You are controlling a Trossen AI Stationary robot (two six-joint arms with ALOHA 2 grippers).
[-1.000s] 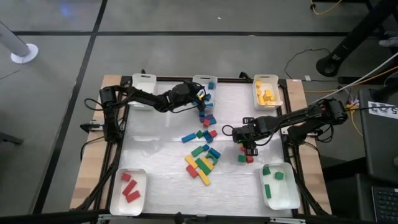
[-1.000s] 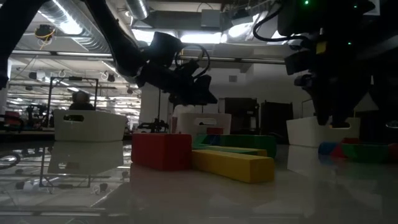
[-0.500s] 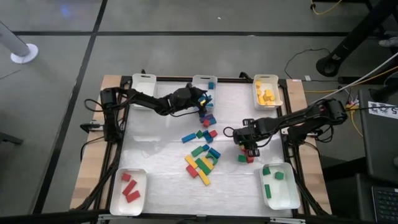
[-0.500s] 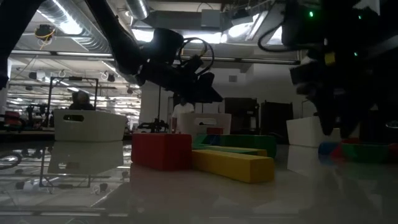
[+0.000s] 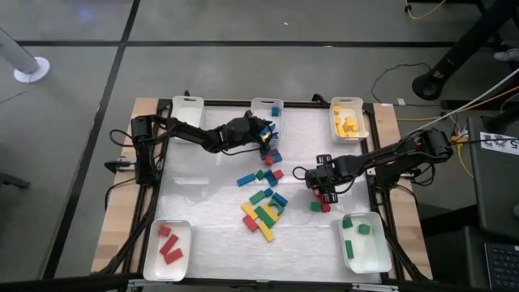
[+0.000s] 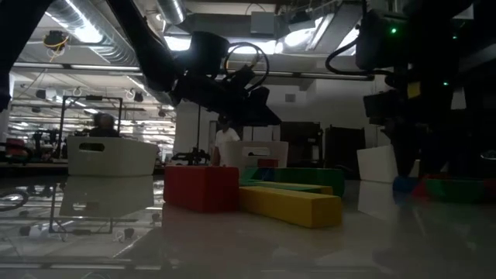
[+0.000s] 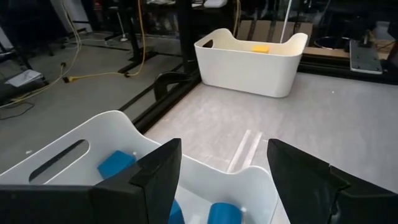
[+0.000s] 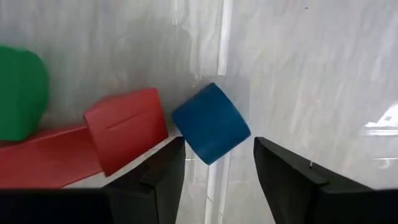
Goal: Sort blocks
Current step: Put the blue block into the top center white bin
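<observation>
My right gripper [image 8: 217, 146] [image 5: 319, 190] points down, open, just above a blue block [image 8: 211, 130] that lies on the table; its fingers stand either side of the block without touching it. Beside the blue block lie a red block [image 8: 127, 127], a red bar [image 8: 37, 165] and a green block [image 8: 22, 93]. My left gripper [image 7: 224, 149] [image 5: 265, 132] is open and empty, nearly level, over the near rim of the white tray with blue blocks [image 7: 118, 165] at the far middle. Loose blocks [image 5: 263, 212] lie mid-table.
White trays stand around the table: blue [image 5: 261, 105] far middle, one [image 5: 188, 109] far left, yellow [image 5: 358, 120] far right, red [image 5: 154, 258] near left, green [image 5: 375, 258] near right. More blue and red blocks [image 5: 272, 154] lie under the left arm's reach.
My right gripper has gone down toward the blue and red blocks, still open. My left gripper has swung a little toward the table's near side beside the blue tray, still open. No block has moved.
</observation>
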